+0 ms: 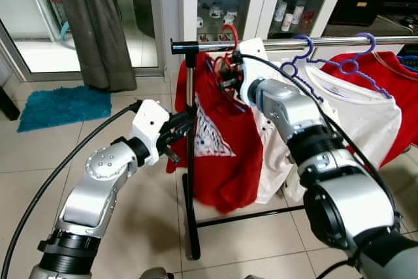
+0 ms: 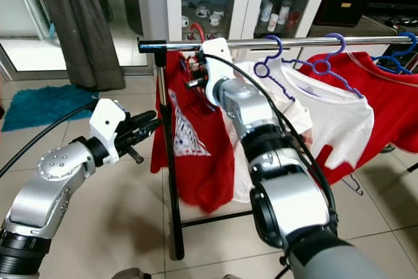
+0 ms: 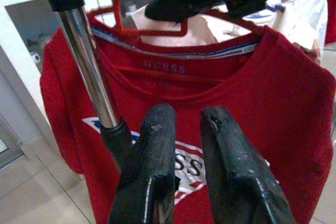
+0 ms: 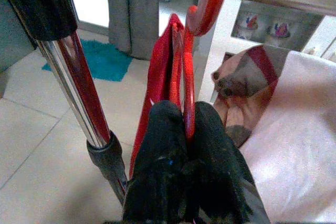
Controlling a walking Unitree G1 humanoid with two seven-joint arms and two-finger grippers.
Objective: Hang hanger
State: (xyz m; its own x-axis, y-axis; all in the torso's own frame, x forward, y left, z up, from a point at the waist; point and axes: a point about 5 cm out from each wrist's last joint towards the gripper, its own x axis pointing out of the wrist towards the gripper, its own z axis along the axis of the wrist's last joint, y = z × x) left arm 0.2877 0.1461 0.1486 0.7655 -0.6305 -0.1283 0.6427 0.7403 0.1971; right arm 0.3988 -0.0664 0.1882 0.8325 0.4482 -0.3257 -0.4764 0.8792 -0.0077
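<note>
Right hand [image 4: 185, 124] clamped on red hanger [image 4: 188, 77] with red T-shirt [image 1: 219, 142], hook at the chrome rail [image 1: 326, 43] near its left end; left hand [image 3: 181, 129], fingers slightly apart, idles by the rack's upright; seating seems underway, release likely next.

Bright daylight enters from the glass door [image 1: 39, 37] at left; wrist views are soft, their close foregrounds blurred.

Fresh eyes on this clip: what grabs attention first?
The right gripper, up at the left end of the chrome rail, pinches a red hanger hooked over it, carrying a red printed T-shirt. The left gripper hovers open beside the rack's upright post, in front of that shirt. Further right hang white and red shirts on purple hangers.
</note>
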